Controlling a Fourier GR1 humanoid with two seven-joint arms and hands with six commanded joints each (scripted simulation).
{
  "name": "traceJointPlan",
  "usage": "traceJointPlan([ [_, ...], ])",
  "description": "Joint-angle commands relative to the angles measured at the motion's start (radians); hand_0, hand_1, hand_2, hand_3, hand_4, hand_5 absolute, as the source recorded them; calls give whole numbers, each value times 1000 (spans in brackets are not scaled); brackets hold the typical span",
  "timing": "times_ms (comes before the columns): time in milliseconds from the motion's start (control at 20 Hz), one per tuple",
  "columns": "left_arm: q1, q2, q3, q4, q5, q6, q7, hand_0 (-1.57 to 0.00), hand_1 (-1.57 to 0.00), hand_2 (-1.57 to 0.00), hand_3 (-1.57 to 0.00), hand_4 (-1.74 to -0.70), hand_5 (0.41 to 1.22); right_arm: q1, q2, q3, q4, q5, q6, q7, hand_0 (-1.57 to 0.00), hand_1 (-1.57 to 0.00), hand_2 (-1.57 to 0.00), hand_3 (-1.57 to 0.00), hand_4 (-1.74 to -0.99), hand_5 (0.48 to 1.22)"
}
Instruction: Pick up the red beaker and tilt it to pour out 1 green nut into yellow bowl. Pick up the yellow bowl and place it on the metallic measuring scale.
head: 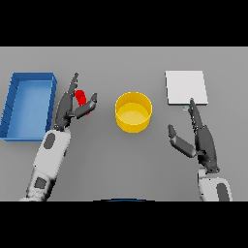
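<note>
Head view: grey table (121, 164) seen from above. Left hand (68, 106) sits left of centre, just right of the blue tray, forearm coming up from the lower left. The red beaker (81, 96) is in the gap between its fingers and thumb; fingers run up along the beaker's left side, thumb angles across its right and lower side. Only a small red patch of the beaker shows, rest hidden by the hand, so cannot tell if it is upright or tilted, or whether it is off the table. Fingers look straight and open beside it; the hand has not closed on it. Yellow bowl (133, 112) stands upright on the table near the middle, right of the left hand and apart from it; inside is plain yellow, no nut visible in it. No green nut can be made out anywhere. Metallic measuring scale (186, 87), a pale square plate, lies flat at the upper right, well apart from the bowl. Right hand (203, 138) is below the scale, forearm entering from the lower right; fingers are straight and pointing up toward the scale's lower edge, fingertip just at that edge, thumb spread out to the left, holding nothing. Blue tray (14, 104), a rectangular bin with raised walls, sits at the far left of the table.
</note>
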Motion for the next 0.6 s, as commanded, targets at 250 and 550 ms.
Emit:
traceJointPlan([
  [250,-83,-27,42,121,7,56,-78,-322,-364,-358,-218,-1355,770,21,6,7,-1,16,-11,-32,1,1,1,1,-1252,690],
  [550,-100,-49,60,156,9,64,-167,-1244,-1255,-1253,-1111,-1572,1103,-16,7,-2,21,11,-14,-1,1,1,1,1,-1233,686],
])
